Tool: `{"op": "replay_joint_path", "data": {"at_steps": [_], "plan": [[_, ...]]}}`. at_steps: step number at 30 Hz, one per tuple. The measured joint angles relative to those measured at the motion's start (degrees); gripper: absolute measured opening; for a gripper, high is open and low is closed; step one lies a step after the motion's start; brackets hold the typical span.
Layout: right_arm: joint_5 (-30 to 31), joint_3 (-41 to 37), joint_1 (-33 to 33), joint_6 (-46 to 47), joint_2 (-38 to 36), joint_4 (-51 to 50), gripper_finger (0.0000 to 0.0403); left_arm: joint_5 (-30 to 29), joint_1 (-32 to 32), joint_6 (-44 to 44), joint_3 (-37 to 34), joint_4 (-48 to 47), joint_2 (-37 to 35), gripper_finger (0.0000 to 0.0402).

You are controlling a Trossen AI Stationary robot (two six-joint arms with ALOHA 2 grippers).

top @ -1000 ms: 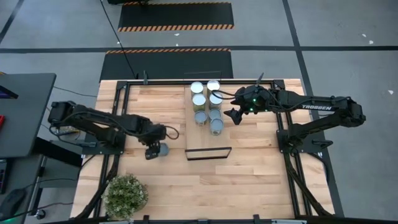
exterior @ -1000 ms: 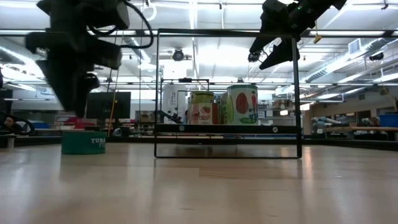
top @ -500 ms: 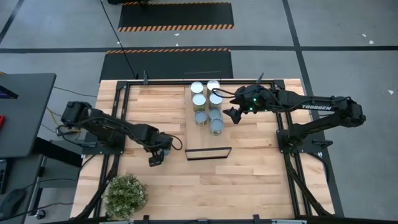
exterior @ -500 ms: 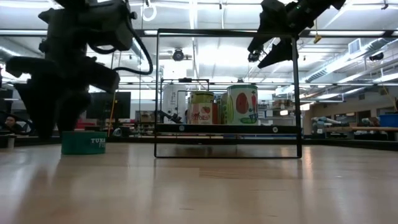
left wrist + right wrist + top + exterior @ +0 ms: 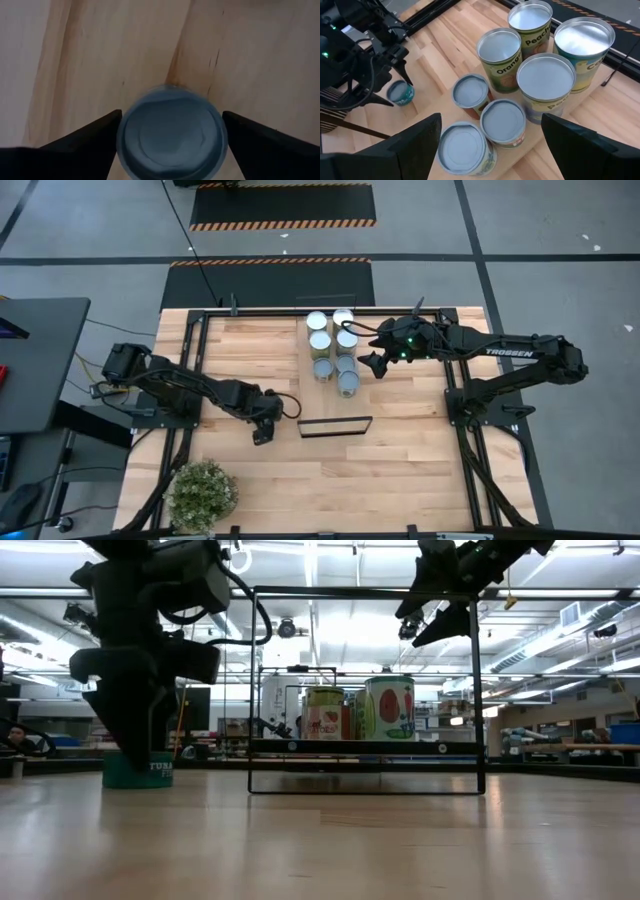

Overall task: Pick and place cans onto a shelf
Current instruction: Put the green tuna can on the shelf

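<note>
Jaws of the left gripper (image 5: 170, 142) spread wide, one dark finger (image 5: 80, 140) on each side of a low blue-topped can (image 5: 172, 132) — apart from its sides, nothing pinched. Hung directly over that can, which stood upright on the plank tabletop (image 5: 400, 450), just beside the shelf's (image 5: 331, 402) black-framed end on the left arm's side. Seen level across the table as a short teal tin (image 5: 138, 769) under the dark gripper (image 5: 135, 735). Jaws of the right gripper (image 5: 490, 150) likewise parted and empty, held above the tabletop beside the shelf's far half. Below and ahead of it, seven cans on the board: four taller ones (image 5: 547, 85) with silvery tops clustered at the far end, three shorter pale-topped ones (image 5: 502, 122) next to them toward the frame. Potted plant (image 5: 203, 493) at the near left corner, well apart from everything else.
</note>
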Motion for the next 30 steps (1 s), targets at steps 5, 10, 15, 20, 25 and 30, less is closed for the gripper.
{"op": "replay_joint_path", "data": {"at_steps": [5,10,15,20,25,30], "plan": [[0.0,0.0,0.0,0.0,0.0,0.0,0.0350,0.0,0.0,0.9,0.0,0.0,1.1,0.0321],[0.0,0.0,0.0,0.0,0.0,0.1,0.0350,0.0,0.0,1.8,0.2,0.1,2.3,0.0305],[0.0,0.0,0.0,0.0,0.0,0.1,0.0350,-0.1,0.7,2.4,1.6,-2.4,2.0,0.0302],[0.0,0.0,0.0,-0.2,0.0,0.2,0.0350,-0.6,3.2,6.8,5.9,-6.8,0.6,0.0301],[-0.1,0.0,0.0,-0.6,0.0,0.7,0.0350,-0.6,7.9,12.0,11.2,-9.3,0.0,0.0301],[-0.1,0.0,0.0,-0.5,0.0,1.5,0.0350,3.1,13.0,14.0,17.2,-8.0,0.0,0.0300]]}}
